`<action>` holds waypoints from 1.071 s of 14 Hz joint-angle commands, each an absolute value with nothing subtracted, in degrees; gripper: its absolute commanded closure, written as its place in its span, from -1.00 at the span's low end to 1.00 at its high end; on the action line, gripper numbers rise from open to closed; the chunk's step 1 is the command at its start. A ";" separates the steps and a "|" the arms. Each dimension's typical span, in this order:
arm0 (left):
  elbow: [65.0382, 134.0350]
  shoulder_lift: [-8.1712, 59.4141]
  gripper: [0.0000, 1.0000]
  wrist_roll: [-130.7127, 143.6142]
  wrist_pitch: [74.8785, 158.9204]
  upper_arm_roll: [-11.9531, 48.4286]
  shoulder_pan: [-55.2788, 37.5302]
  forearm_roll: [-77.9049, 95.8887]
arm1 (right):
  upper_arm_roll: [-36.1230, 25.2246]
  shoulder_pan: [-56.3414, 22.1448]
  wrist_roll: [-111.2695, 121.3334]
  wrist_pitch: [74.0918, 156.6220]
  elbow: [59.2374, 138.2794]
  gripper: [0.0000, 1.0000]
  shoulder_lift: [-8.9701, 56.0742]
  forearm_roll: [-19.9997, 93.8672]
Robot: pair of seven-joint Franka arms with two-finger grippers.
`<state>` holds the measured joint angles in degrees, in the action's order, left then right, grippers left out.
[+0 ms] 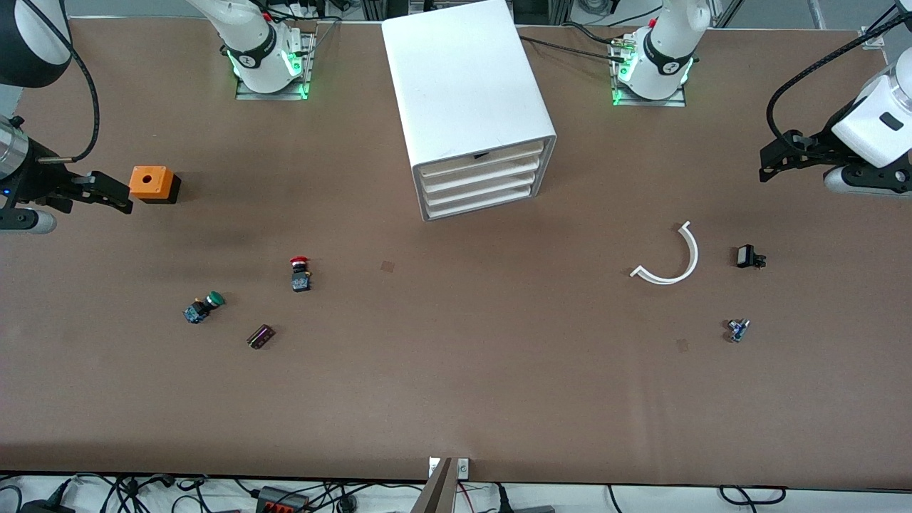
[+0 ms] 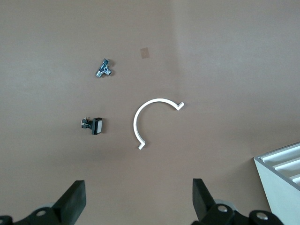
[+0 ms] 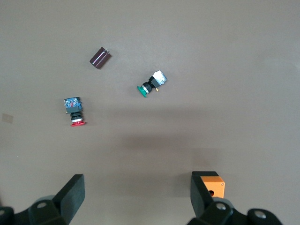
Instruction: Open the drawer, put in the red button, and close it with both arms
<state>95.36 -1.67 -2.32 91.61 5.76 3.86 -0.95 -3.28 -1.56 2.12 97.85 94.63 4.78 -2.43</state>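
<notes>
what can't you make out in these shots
- Drawer contents: all four fronts shut in the front view.
- Cabinet: cut off by the left wrist view's edge.
- Orange box: partly hidden by the right pincer.
- Small part near the white arc: too small to identify.

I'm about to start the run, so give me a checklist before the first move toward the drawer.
1. Drawer shut, like the cabinet's three other fronts: ok.
2. Red button lying free on the table, toward the right arm's end: ok.
3. Green button lies apart from it, nearer the front camera: ok.
4. Left claw open, holding nothing: ok.
5. Right claw open, over the table beside the orange box: ok.
6. Space in front of the drawer free: ok.
</notes>
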 commanded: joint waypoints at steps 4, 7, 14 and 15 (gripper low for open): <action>93.43 -0.62 -1.00 -1.93 90.26 5.54 3.96 0.35 | -3.16 -1.67 1.23 97.56 95.10 -1.00 4.22 -3.08; 93.43 -0.62 -1.00 -1.93 90.26 5.54 3.96 0.44 | -3.16 -1.67 1.23 97.56 95.19 -1.00 4.31 -3.08; 92.12 -0.70 -1.00 -1.41 84.65 6.15 3.78 0.88 | -3.08 -2.98 1.14 98.17 95.10 -1.00 6.85 -3.08; 91.41 -0.70 -1.00 -1.41 81.68 6.24 3.34 0.88 | -3.16 -3.42 1.14 98.26 95.10 -1.00 7.38 -3.08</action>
<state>94.85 -1.64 -2.16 86.54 6.04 3.73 -0.33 -3.23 -2.41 2.12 97.92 94.76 6.82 -2.43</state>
